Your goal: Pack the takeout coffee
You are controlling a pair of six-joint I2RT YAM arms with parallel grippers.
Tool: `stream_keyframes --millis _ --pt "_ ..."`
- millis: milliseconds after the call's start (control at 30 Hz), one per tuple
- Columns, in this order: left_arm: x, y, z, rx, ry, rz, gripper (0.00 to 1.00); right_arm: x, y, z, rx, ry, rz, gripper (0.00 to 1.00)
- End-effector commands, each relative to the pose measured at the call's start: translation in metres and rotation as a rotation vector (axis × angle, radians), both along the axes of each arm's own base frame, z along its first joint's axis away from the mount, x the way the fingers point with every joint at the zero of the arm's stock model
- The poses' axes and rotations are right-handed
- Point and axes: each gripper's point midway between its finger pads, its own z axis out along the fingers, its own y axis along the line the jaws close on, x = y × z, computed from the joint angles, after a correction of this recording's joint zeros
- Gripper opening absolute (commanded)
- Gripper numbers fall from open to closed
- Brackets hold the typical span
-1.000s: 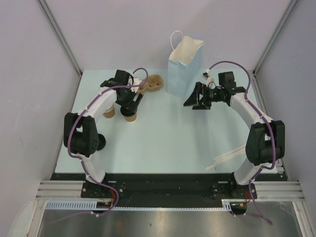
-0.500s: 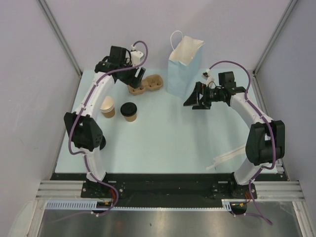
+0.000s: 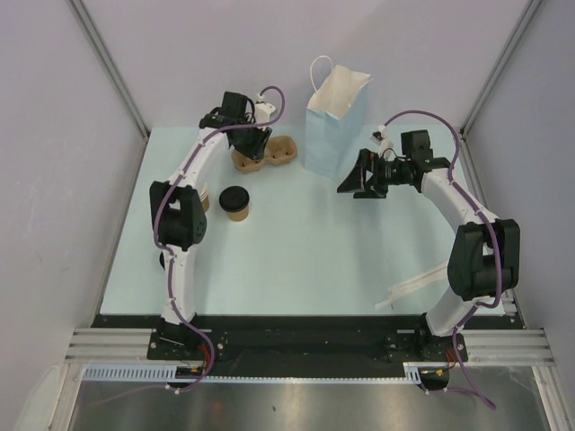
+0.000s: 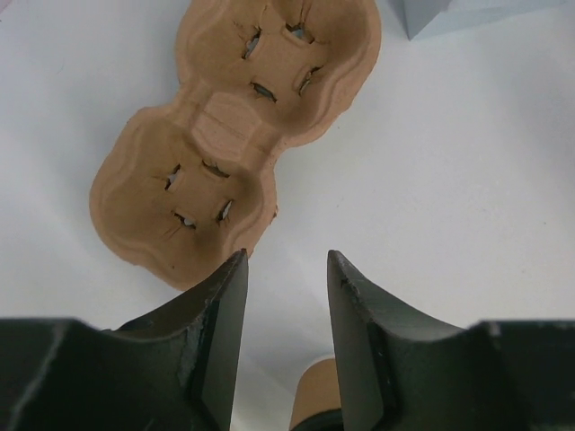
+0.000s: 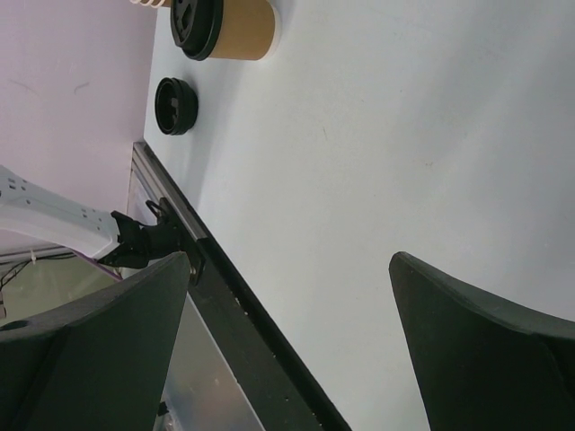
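The takeout coffee (image 3: 236, 203), a brown paper cup with a black lid, stands on the table left of centre. It also shows in the right wrist view (image 5: 225, 27) and at the bottom edge of the left wrist view (image 4: 314, 395). My left gripper (image 3: 255, 144) is open and empty, hovering over the near end of a brown pulp cup carrier (image 3: 265, 151), which has two empty wells (image 4: 235, 135). My right gripper (image 3: 356, 180) is open wide and empty, beside the blue paper bag (image 3: 334, 126), which stands open at the back.
A lidless tan cup (image 3: 201, 199) is mostly hidden behind my left arm. A loose black lid (image 5: 176, 105) lies near the table's left front. White strips (image 3: 418, 289) lie at the front right. The bag's corner (image 4: 431, 13) is close to the carrier.
My left gripper has moved from the two cups back and right to the cup carrier, leaving the lidded cup standing. The right arm has barely moved.
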Motion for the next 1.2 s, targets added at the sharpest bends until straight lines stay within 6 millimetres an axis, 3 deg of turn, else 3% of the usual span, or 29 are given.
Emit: stream_keyframes --millis 0,200,600,900,1167 --pt "0.020 -0.005 0.004 -0.042 -0.066 0.012 0.43 0.005 -0.003 0.004 -0.005 -0.030 -0.003 1.00" --pt "0.033 -0.003 -0.022 -0.030 -0.052 0.052 0.39 0.004 -0.003 0.000 -0.012 -0.019 -0.002 1.00" --pt "0.045 -0.010 -0.046 -0.062 -0.033 0.083 0.35 0.006 -0.003 -0.006 -0.017 -0.003 -0.008 1.00" --pt "0.050 -0.010 -0.056 -0.065 -0.021 0.099 0.35 0.007 -0.004 -0.010 -0.013 0.010 -0.011 1.00" --pt "0.053 -0.006 -0.050 -0.068 -0.038 0.112 0.32 0.007 -0.003 -0.010 -0.009 0.015 -0.007 1.00"
